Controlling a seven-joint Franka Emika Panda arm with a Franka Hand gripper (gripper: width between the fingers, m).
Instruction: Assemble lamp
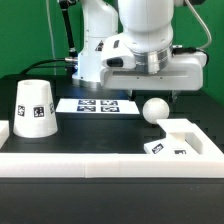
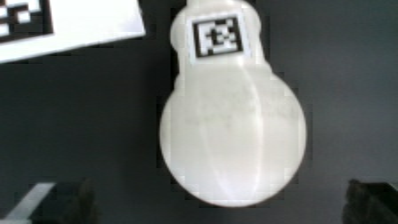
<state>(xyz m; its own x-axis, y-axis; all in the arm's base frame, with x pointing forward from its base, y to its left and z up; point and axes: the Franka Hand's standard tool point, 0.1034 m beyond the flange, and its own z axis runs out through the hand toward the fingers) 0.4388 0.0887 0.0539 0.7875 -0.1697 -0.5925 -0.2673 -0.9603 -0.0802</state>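
Note:
The ball-shaped bulb (image 1: 154, 110) lies on its side on the black table, right of the middle in the exterior view. In the wrist view the bulb (image 2: 231, 125) fills the middle, its tagged neck pointing away from the fingers. My gripper (image 1: 162, 96) hangs just above the bulb, open and empty. My gripper (image 2: 214, 207) shows two dark fingertips (image 2: 50, 202) wide apart, one on each side of the bulb's round end. The tapered shade (image 1: 35, 108) stands at the exterior view's left. The square base (image 1: 178, 140) with tags sits at the exterior view's right, against the rail.
The marker board (image 1: 98, 104) lies flat between shade and bulb; a corner of it shows in the wrist view (image 2: 54, 30). A long white border rail (image 1: 90, 161) runs along the front of the table and up its right side.

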